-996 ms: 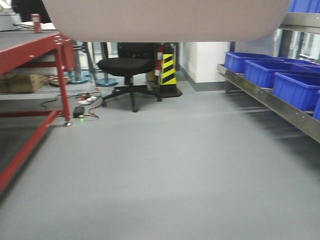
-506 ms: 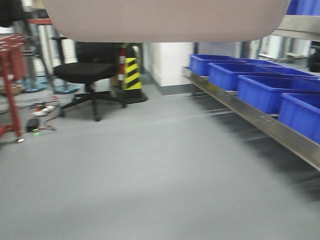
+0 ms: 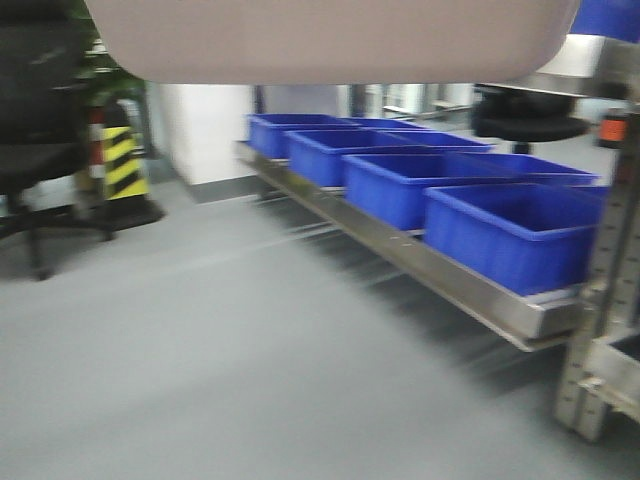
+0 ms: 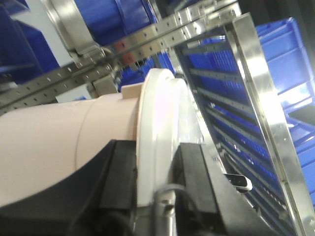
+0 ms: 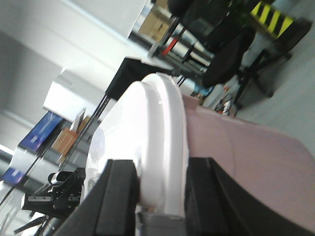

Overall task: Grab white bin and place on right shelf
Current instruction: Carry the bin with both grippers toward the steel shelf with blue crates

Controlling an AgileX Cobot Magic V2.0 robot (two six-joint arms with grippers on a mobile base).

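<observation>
The white bin [image 3: 330, 40] hangs across the top of the front view, off the floor, only its off-white underside showing. In the left wrist view my left gripper [image 4: 156, 177] is shut on the bin's glossy rim [image 4: 157, 113], one black finger on each side. My right gripper [image 5: 157, 191] is shut on the rim [image 5: 162, 123] at the other end of the bin. The right shelf [image 3: 420, 265], a stainless-steel rack, runs from centre to the right edge, with a perforated upright [image 3: 610, 300]. Its perforated rails [image 4: 147, 39] pass close behind the bin.
Several blue bins [image 3: 510, 235] fill the rack's low level. A black office chair [image 3: 40, 150] and a yellow-and-black striped post [image 3: 120, 165] stand at the left, beside a white pillar [image 3: 205, 130]. Grey floor [image 3: 250, 360] spreads in front.
The front view has swung to the right: the red table has left view, chair and striped post slid left, the rack with blue bins moved to centre. The bin stays gripped.
</observation>
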